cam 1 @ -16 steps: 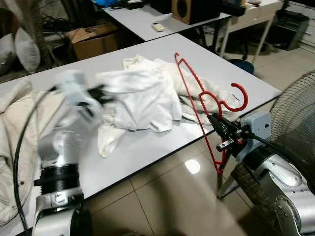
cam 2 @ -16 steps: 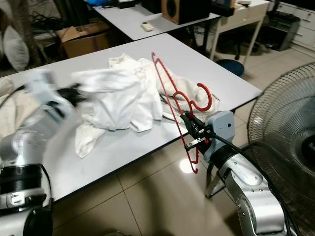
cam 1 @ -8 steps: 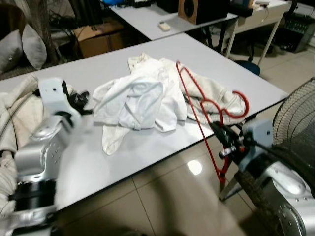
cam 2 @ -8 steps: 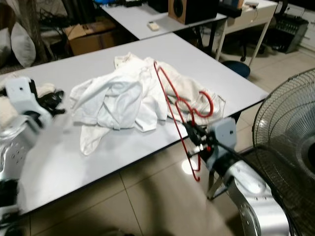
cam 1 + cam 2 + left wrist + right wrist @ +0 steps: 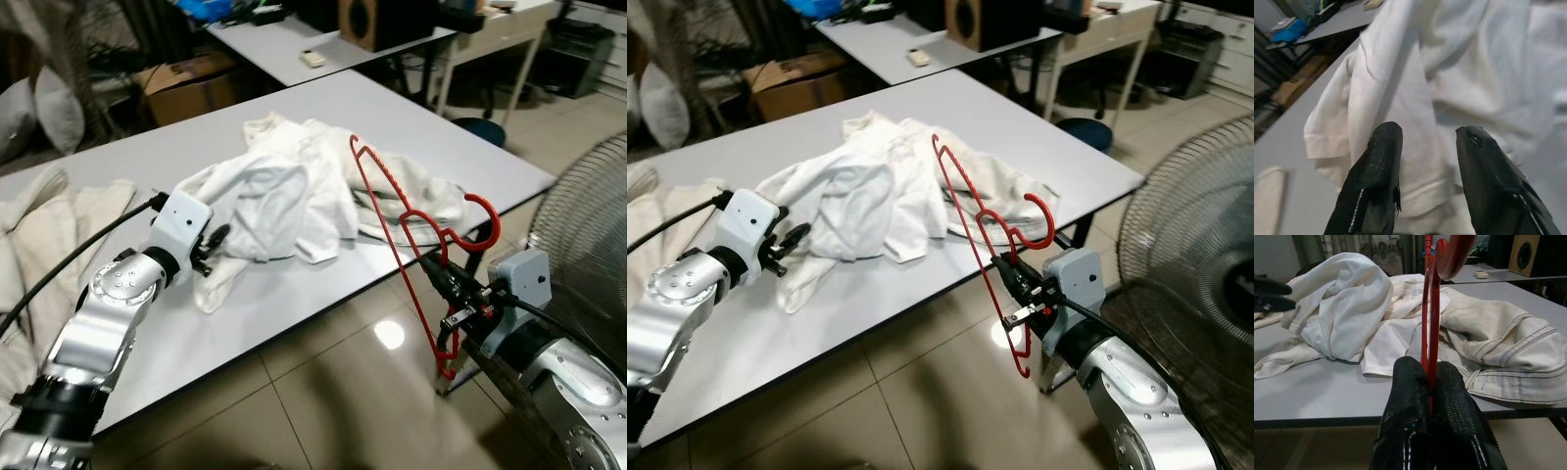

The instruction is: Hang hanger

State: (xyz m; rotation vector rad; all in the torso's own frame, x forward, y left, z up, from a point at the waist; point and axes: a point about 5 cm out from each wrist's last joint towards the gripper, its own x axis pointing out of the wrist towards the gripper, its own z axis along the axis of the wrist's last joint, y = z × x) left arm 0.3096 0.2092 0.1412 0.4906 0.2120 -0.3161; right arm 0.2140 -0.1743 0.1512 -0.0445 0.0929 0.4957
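A red plastic hanger (image 5: 1430, 308) stands tilted off the white table's (image 5: 294, 299) front right edge, hook (image 5: 493, 217) uppermost. My right gripper (image 5: 443, 281) is shut on it by the base of the hook, also seen as two black fingers (image 5: 1410, 396) pinching the red rod. A heap of white clothes (image 5: 284, 191) lies mid-table behind the hanger. My left gripper (image 5: 212, 250) is at the heap's left edge, open (image 5: 1429, 134), its fingertips just above a fold of the white garment (image 5: 1415, 88).
A large floor fan (image 5: 588, 215) stands close at the right. A beige garment (image 5: 49, 230) lies on the table's left end. Behind are a second table (image 5: 294, 54) with a speaker (image 5: 377, 20), a cardboard box (image 5: 186, 83) and a blue stool (image 5: 480, 127). Tiled floor lies below.
My left arm has come down from a raised, blurred pose and now reaches the white heap's left edge. The right gripper still holds the hanger. The camera has shifted slightly.
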